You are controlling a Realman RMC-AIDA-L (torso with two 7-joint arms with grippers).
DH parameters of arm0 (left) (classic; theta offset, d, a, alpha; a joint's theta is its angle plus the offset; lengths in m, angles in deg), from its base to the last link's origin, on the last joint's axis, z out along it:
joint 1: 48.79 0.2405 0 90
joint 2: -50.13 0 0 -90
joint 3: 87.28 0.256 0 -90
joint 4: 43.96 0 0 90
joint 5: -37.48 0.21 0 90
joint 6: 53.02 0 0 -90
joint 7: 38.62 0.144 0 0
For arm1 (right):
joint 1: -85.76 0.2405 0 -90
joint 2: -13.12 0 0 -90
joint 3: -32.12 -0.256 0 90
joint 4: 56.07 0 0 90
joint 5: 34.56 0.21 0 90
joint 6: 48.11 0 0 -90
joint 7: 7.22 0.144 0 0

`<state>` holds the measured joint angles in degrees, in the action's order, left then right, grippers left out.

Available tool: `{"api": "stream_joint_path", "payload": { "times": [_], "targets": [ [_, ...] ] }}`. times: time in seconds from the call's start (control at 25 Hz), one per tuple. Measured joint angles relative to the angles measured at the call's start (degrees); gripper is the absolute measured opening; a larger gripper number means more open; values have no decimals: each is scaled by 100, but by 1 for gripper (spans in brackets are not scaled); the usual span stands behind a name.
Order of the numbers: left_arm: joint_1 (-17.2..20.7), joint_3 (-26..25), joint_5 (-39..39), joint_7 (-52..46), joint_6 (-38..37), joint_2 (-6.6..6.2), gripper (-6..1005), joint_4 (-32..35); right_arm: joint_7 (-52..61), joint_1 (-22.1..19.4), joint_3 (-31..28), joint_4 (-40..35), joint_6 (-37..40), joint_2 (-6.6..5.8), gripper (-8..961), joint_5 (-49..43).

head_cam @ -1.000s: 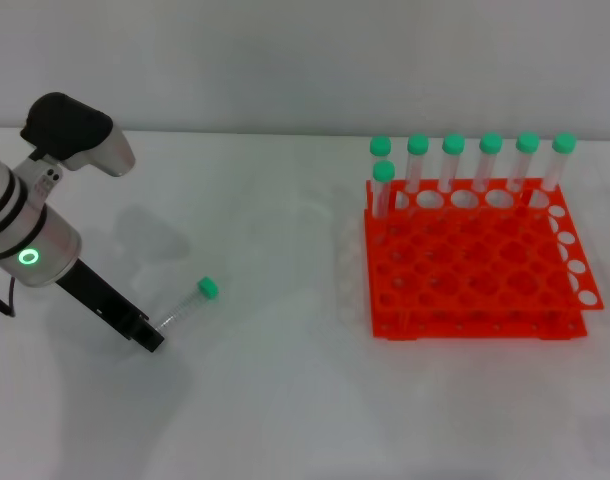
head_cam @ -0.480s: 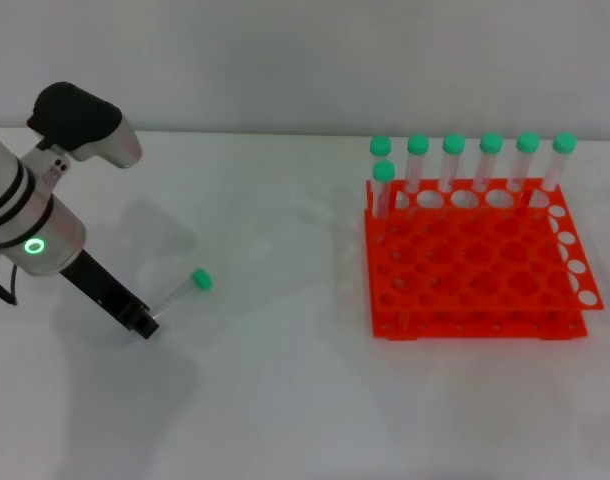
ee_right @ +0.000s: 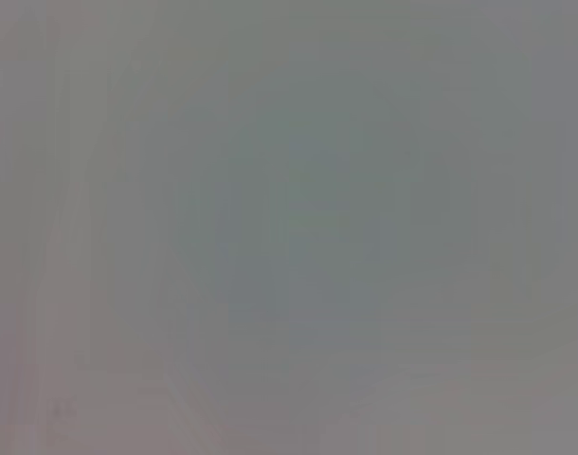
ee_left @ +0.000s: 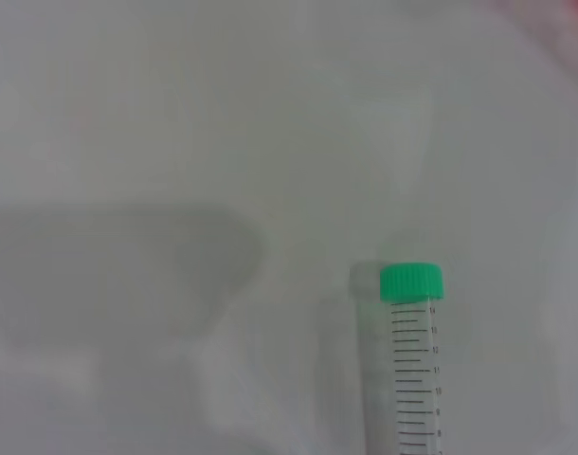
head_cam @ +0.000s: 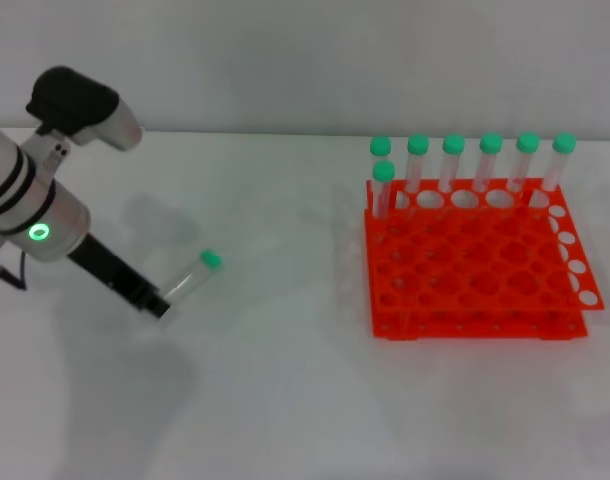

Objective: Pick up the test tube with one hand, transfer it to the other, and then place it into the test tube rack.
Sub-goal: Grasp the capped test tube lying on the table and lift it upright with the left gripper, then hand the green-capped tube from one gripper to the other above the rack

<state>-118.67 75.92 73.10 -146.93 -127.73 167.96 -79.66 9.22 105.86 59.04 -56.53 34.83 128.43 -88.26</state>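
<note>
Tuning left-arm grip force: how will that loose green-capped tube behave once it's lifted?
The test tube looks empty and clear, so probably very light. Its smooth round body suggests it could slip or pivot in the left gripper, which holds it near the tapered end. Set down on the table, it would likely roll. It looks like stiff plastic, unlikely to bend.

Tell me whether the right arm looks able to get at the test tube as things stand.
Probably not yet. The right claw is out of the head view, while the test tube sits far over on the left side, its lower end in the left claw. Nothing lies between it and the rack.
</note>
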Motion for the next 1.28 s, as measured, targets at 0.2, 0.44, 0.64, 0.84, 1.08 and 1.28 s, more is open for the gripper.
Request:
{"api": "stream_joint_path", "payload": {
  "times": [0.2,0.44,0.64,0.84,1.08,1.28],
  "targets": [
    [85,0,-1114,658,-233,-96,193,-152,271,4,343,-149,15,-15,634,-19],
    [344,1,-2896,2000,-1298,-48,192,-835,1332,-208,1163,-846,-11,-62,632,-20],
    [576,1,-3429,3024,-2168,-42,192,-936,2406,-504,2087,-1668,-9,-181,631,-27],
    [844,1,-3510,4001,-2998,-32,193,-994,3570,-609,2810,-2236,229,-477,630,-458],
    [952,0,-3522,4213,-3221,-40,193,-1084,4539,-229,2907,-2343,987,-693,629,-1564],
    [928,0,-3578,4320,-3366,-13,193,-1311,4805,-12,2938,-2352,1371,-655,627,-2047]
  ]
}}
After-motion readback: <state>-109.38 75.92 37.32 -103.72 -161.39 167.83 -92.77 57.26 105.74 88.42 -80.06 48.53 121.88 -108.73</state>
